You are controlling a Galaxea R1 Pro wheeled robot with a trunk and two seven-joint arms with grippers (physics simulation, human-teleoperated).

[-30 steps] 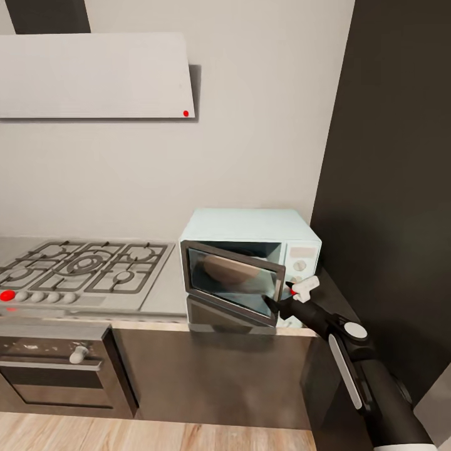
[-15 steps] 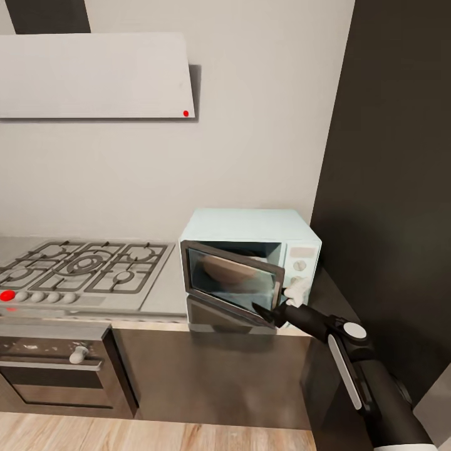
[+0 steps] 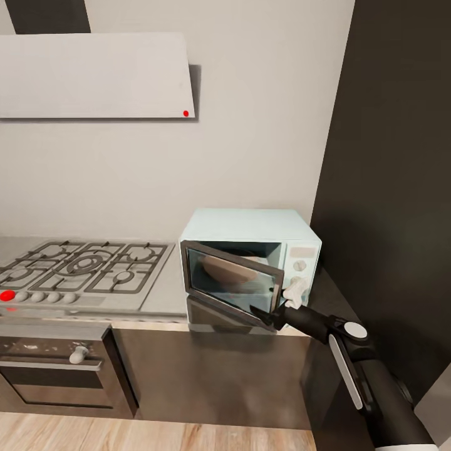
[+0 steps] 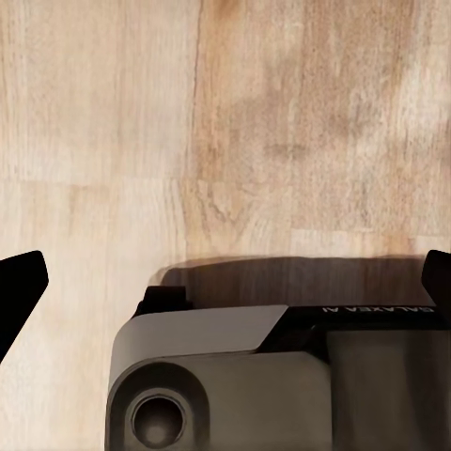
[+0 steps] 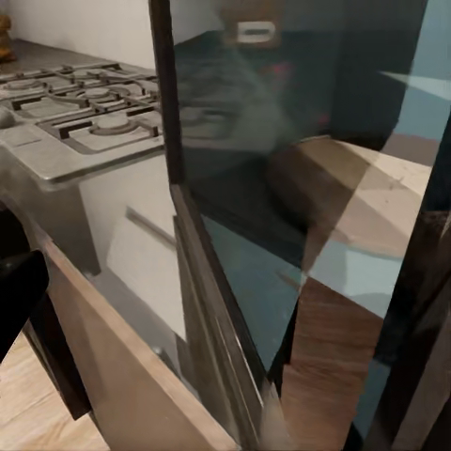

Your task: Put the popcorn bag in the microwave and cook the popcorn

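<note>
The microwave (image 3: 250, 266) stands on the tabletop (image 3: 164, 294) at its right end, against the wall and close beside the tall dark cabinet (image 3: 388, 188). Its grey-framed glass door (image 3: 233, 282) hangs partly open, swung out toward the tabletop's front edge, with the hinge on the side facing the gas hob (image 3: 81, 269). A tan, rounded shape shows through the glass inside the cavity; whether it is the popcorn bag cannot be told. In the right wrist view the door (image 5: 282, 235) stands very near, with its dark pane turned broadly to the camera and reflecting the room.

The right gripper (image 3: 275, 304) is at the door's free lower corner, in front of the microwave's knob panel (image 3: 300, 266). One dark finger lies against the front of the door frame and the other one sits behind the door edge, so the fingers are apart with the door edge between them; whether they press on it cannot be told. The right arm (image 3: 363, 376) reaches up from the lower right.

The left gripper (image 4: 225, 282) is held over the wooden floor (image 4: 188, 122) with its dark fingers (image 4: 19, 291) spread wide and nothing between them.

To the left of the microwave lies the gas hob, with the built-in oven (image 3: 59, 369) below it. A pale range hood (image 3: 94, 75) hangs on the wall above.
</note>
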